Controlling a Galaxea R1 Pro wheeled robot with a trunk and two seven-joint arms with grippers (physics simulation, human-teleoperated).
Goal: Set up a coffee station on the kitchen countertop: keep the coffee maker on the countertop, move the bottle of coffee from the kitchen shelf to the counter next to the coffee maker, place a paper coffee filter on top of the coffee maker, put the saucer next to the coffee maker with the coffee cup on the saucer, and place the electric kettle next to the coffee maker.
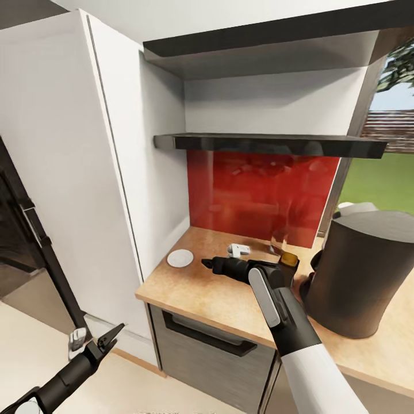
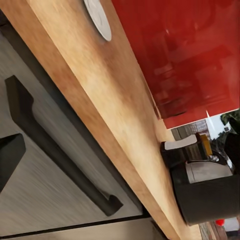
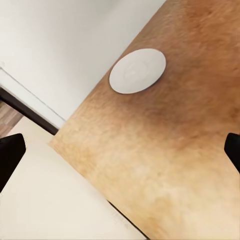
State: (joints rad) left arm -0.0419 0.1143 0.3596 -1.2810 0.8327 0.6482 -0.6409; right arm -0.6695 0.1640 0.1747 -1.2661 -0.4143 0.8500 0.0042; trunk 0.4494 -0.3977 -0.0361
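The white saucer (image 1: 180,258) (image 2: 97,17) (image 3: 138,70) lies flat near the left end of the countertop (image 1: 190,296). My right gripper (image 1: 204,263) hovers open just right of it, nothing between its fingers (image 3: 10,157). Behind the gripper a clear glass stands near the red backsplash. The bottle of coffee (image 1: 288,260) shows its amber top behind my right wrist, beside the tall coffee maker (image 1: 362,276). The kitchen shelf (image 1: 270,144) hangs above, bare. My left gripper (image 1: 109,338) is open, low beside the cabinets. The electric kettle is out of view.
A tall white cabinet (image 1: 86,172) closes the counter's left end. A thicker dark board (image 1: 259,34) hangs above the shelf. A grey drawer front with a black handle (image 1: 210,336) (image 2: 50,145) sits under the worktop. Something white (image 1: 352,207) rests on the coffee maker's top.
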